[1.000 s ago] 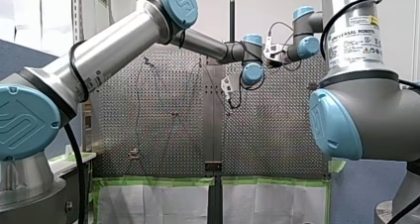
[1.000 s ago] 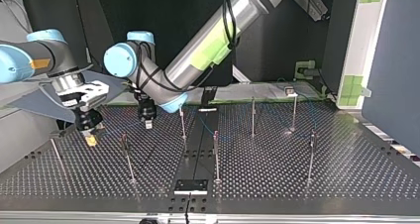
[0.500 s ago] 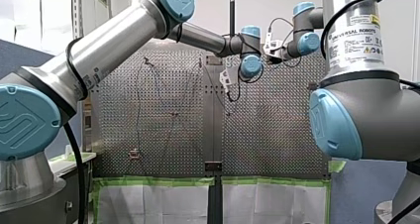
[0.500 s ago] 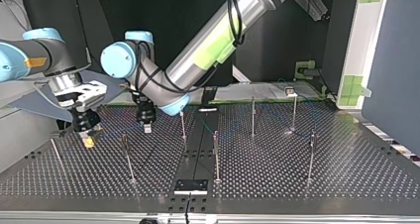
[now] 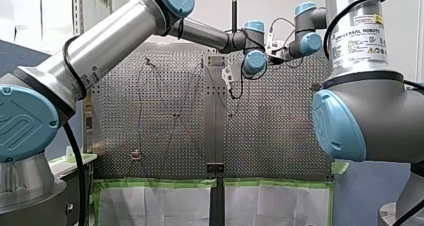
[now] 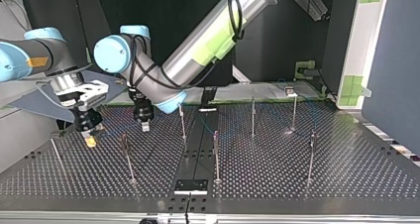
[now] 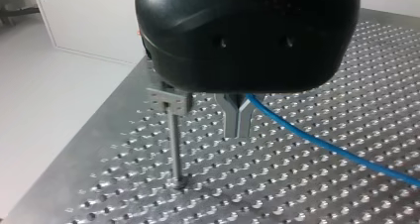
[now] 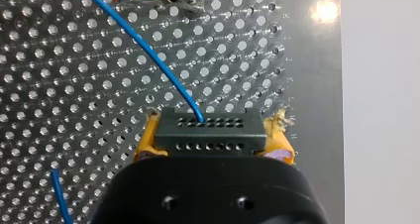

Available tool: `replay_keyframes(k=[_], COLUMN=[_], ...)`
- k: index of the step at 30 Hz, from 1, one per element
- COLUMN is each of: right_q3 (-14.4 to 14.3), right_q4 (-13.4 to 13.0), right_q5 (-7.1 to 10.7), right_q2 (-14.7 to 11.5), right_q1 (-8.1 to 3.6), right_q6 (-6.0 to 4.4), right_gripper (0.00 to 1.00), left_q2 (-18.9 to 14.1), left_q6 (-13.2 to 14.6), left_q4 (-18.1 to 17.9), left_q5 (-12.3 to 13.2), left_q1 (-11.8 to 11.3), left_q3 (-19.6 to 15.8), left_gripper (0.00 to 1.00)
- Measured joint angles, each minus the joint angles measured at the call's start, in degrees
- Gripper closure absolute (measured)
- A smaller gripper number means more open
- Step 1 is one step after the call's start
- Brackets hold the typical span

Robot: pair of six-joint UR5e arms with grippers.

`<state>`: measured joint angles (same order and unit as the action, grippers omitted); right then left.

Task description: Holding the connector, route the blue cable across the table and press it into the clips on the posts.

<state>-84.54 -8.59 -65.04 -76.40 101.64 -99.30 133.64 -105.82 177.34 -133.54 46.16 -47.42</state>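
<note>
Yellow pads of my right gripper point(image 8: 213, 152) are shut on a black connector point(image 8: 207, 131), and the blue cable point(image 8: 143, 48) leaves its top face over the perforated table point(image 8: 59, 85). In the top view this gripper point(image 6: 90, 140) hangs low at the left. My left gripper point(image 6: 144, 127) hangs just beside it, nearer the middle. In the left wrist view its metal fingers point(image 7: 236, 130) are shut, and the blue cable point(image 7: 317, 142) runs out from between them, sloping down toward the table. A post with a grey clip point(image 7: 171, 102) stands right beside these fingers.
Several thin clip posts stand across the table in the top view, such as one point(image 6: 128, 157) near the grippers, one point(image 6: 216, 154) at the centre and one point(image 6: 311, 154) at the right. A black plate point(image 6: 190, 186) lies at the near edge.
My left arm's wrist has swung slightly toward the top view's left and further from the front camera. My right gripper, still holding the connector, has barely moved.
</note>
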Motion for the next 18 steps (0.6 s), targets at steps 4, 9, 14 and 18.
replay_keyframes(k=[4, 9, 14, 18], right_q3=[0.0, 0.1, 0.3, 0.4], right_q4=[-0.2, -0.4, -0.5, -0.6], right_q5=[0.12, 0.71, 1.51, 1.71], right_q2=[0.0, 0.0, 0.0, 0.1], right_q1=[-0.25, -0.48, -0.54, -0.57], right_q6=[-0.02, -0.10, -0.12, -0.12], right_gripper=[1.00, 1.00, 1.00, 1.00], left_q2=[-0.3, -0.4, -0.4, -0.4], left_q6=[0.7, 1.7, 2.4, 2.6], left_q4=[-0.9, -2.9, -5.2, -6.0], left_q5=[0.4, 1.1, 1.4, 2.2], left_q1=[-0.7, -1.6, -2.6, -3.0], left_q3=[0.0, 0.0, 0.0, 0.0], left_gripper=[1.00, 1.00, 1.00, 1.00])
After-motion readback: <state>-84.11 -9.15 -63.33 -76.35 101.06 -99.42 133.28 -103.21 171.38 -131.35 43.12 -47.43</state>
